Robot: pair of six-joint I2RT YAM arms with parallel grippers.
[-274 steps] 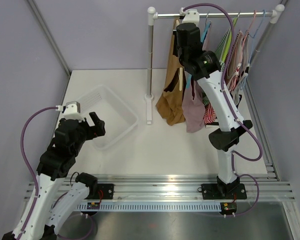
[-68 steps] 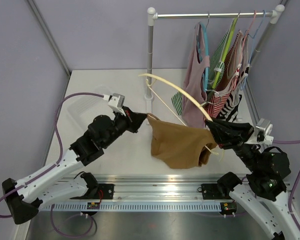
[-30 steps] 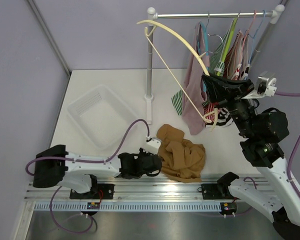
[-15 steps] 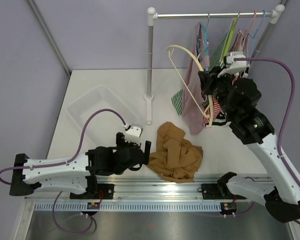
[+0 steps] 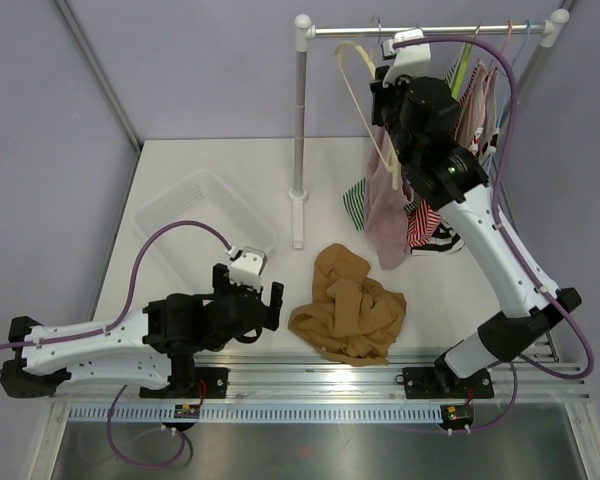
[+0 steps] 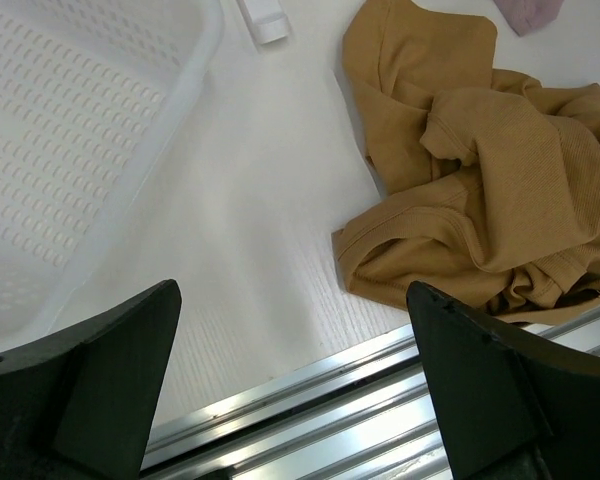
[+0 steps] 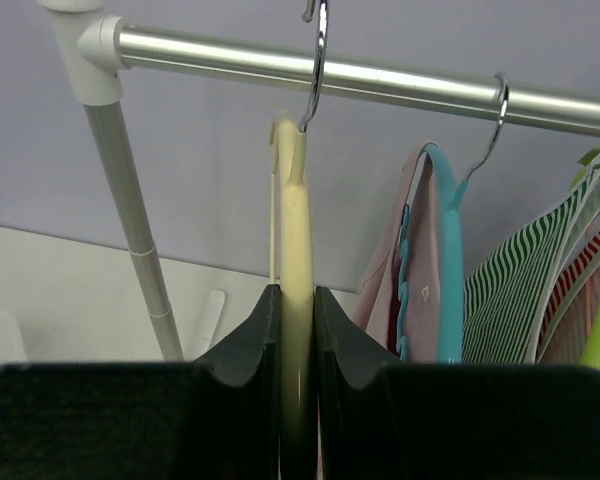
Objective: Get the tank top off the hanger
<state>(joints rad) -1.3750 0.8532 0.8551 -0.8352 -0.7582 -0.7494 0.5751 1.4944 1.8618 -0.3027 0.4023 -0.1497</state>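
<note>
Right pincer (image 7: 297, 300), I see, is clenched on the bare cream hanger (image 7: 293, 200) up by the rail (image 7: 580, 105), upper frame; left pincer (image 6: 295, 345) released, jaws wide; tank top (image 5: 350, 305) crumpled on the worktop (image 5: 210, 155), lower centre.

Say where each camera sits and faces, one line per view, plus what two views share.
Top external: high behind the robot, looking down on the table; left arm and right arm show.
Left wrist: low over the table, looking down at the tank top and basket; the left hand, open, frames the bottom corners.
Right wrist: up by the rail, facing it; the right hand is shut on the hanger.
Shared: top and left wrist both show the tank top.
</note>
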